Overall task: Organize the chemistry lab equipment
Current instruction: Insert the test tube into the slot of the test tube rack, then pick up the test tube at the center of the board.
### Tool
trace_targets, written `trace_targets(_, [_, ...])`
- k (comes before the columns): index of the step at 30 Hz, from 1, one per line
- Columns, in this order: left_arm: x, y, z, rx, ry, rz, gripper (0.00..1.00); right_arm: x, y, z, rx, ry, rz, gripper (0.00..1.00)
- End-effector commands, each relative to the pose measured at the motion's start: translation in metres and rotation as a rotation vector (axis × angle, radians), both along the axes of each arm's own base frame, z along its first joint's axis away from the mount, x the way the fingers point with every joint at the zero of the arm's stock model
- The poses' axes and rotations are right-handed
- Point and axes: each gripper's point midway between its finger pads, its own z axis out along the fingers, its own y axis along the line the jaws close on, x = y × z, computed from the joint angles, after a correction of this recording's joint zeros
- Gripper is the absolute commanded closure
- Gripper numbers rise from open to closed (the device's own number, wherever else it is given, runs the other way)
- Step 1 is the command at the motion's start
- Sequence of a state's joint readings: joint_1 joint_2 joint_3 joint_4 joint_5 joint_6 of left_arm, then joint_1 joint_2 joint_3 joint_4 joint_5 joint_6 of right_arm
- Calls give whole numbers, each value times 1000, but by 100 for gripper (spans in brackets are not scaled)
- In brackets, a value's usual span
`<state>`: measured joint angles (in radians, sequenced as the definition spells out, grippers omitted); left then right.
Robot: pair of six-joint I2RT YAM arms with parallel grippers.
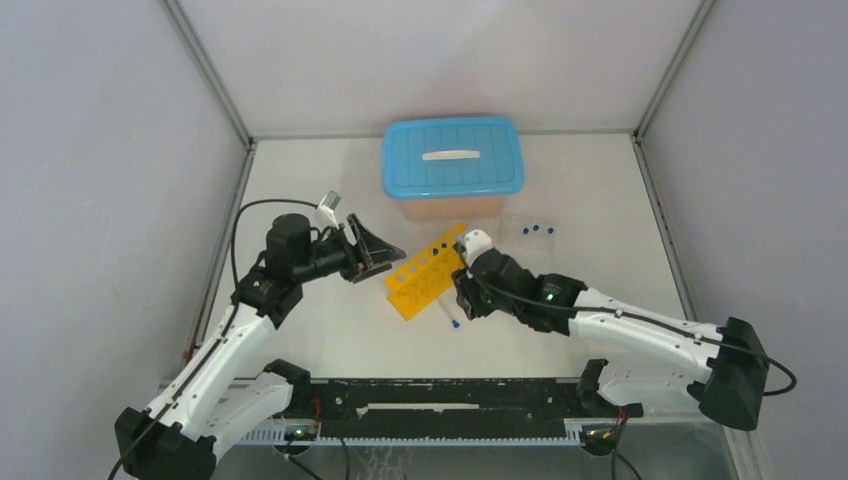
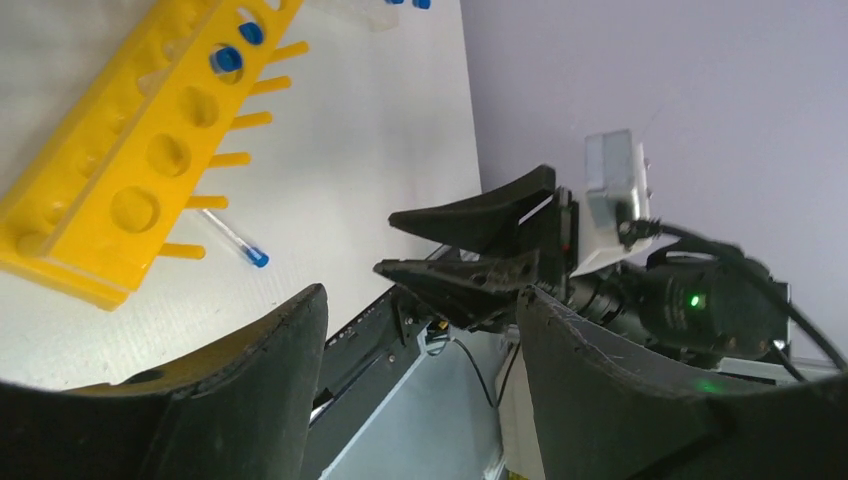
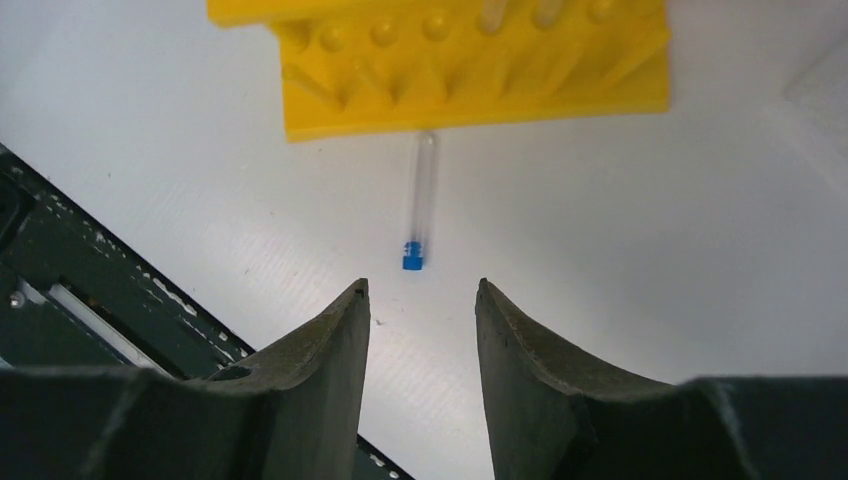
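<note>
A yellow rack [image 1: 424, 273] with round holes sits at an angle in the middle of a white table [image 1: 330, 330], where either arm can reach it. Two blue-capped tubes [image 2: 228, 60] sit in its holes. One loose tube [image 3: 420, 200] lies flat on the table just beside the rack's near edge, with its cap pointing toward the robot. The right pincer [image 3: 420, 290] hangs well above this tube, jaws spread and empty, lined up with it, probably to pick it up. The left pincer [image 2: 422, 305] hovers at the rack's other side, also spread and holding nothing. More tubes rest in a small clear tray [image 1: 520, 241] behind the rack, to the right. A box with a blue lid [image 1: 452, 155] sits at the back.
</note>
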<state>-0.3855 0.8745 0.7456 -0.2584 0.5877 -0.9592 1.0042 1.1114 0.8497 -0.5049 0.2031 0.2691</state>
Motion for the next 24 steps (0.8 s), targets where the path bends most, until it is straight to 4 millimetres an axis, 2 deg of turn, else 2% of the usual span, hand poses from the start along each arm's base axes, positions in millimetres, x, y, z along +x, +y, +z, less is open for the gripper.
trace_targets(1, [-4,8,-8,16,-25,29,26,3,32,-2,62,-77,-13,50])
trace_targets(7, [-12,13,-11,8,-25,53,27,2,45,-39,19,-83,-37,49])
trace_targets(14, [-20,19,-4,10,-42,73,26,0,46,-74,9,-97,-83,49])
trace_targets(24, [-24,22,-7,13,-38,78,27,-5,52,-101,12,-69,-69,50])
